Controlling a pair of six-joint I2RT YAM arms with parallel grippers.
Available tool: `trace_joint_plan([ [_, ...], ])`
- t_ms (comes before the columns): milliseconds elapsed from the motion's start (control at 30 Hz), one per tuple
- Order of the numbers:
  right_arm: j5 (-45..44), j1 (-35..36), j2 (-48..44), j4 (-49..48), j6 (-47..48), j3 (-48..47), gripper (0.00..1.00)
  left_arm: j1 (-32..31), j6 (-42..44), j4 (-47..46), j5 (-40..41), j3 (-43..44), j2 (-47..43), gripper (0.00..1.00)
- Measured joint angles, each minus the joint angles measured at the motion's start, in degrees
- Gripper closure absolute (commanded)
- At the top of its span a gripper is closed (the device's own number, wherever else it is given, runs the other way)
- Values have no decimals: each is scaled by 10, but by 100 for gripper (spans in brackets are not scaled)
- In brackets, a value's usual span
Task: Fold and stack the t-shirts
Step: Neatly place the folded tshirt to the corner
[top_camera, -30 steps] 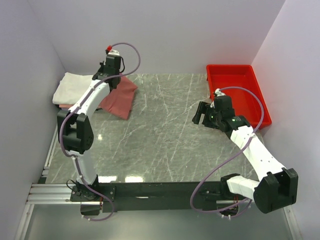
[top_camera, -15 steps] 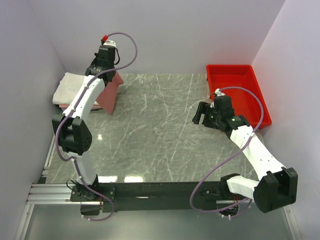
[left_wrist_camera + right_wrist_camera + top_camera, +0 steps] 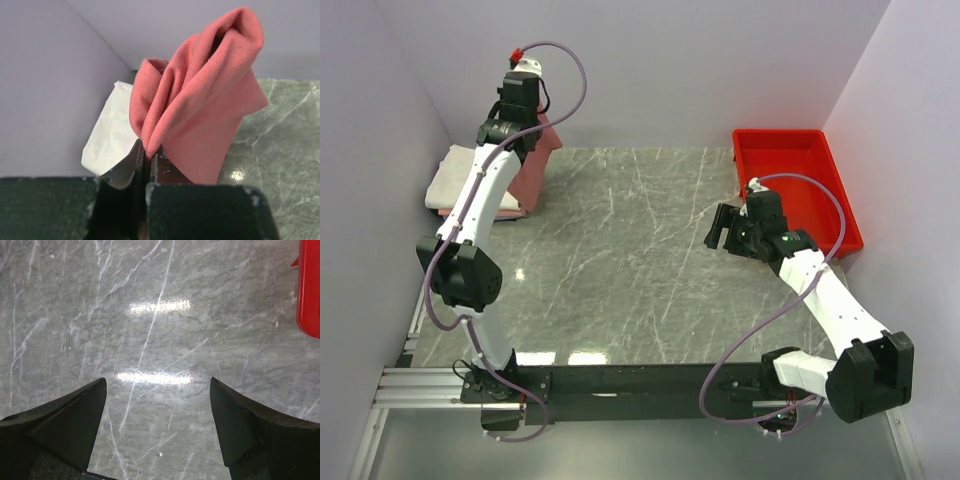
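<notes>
Here, a salmon-red t-shirt is held aloft at the upper left of the overhead view. A bunched fold of it is pinched between the closed left fingers, and the rest is draped down toward the grey marbled counter, just beside a folded white t-shirt at the counter's left edge. The right fingers are spread wide and empty above bare counter, near the rigid red plastic tray at the upper right. The step in hand is judged to be the carrying of the red shirt onto the stack. It would be done best if the cloth were lowered slowly, the hanging part laid flat first and the pinch released only once the shirt is squared over the white one. The cotton is seen as soft and finely ribbed, gathered in rounded pleats, against the hard, glossy stone.
</notes>
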State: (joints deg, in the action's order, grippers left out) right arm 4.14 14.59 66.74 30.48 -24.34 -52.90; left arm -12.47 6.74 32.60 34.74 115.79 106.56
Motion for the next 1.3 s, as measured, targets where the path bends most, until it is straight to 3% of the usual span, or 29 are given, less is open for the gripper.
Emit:
trace_joint_plan([
  [600, -1, 0, 21, 0, 0, 0, 11, 94, -13, -15, -23, 3, 3, 99],
  [1300, -27, -6, 83, 9, 2, -2, 11, 247, -23, -100, -58, -39, 125, 99],
])
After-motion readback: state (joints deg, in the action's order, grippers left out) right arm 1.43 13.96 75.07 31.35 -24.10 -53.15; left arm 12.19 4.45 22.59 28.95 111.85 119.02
